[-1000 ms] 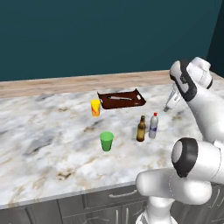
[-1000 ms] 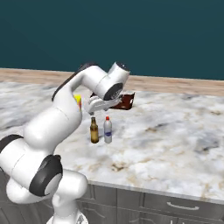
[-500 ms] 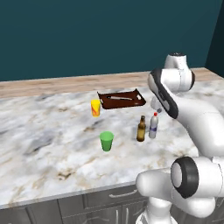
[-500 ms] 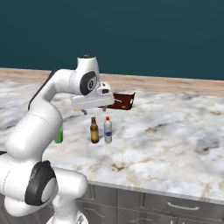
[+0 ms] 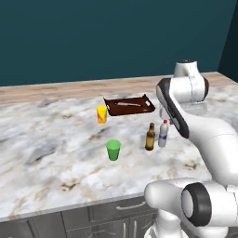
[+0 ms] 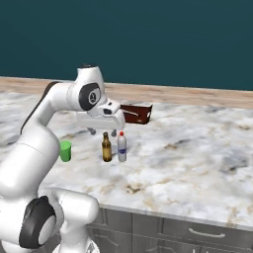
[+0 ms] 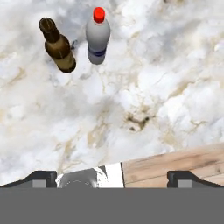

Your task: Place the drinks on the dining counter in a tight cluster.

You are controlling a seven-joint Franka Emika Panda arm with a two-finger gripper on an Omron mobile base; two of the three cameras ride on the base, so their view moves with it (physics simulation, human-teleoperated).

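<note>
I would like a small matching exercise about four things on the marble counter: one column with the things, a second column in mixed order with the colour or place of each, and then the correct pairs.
Things:
1. beer bottle
2. clear bottle
3. front cup
4. tray

Descriptions:
A. green, nearest the counter's front edge
B. dark brown and flat, near the far wooden strip
C. brown glass, standing upright
D. red cap and blue label

Right pairs: 1-C, 2-D, 3-A, 4-B
</note>
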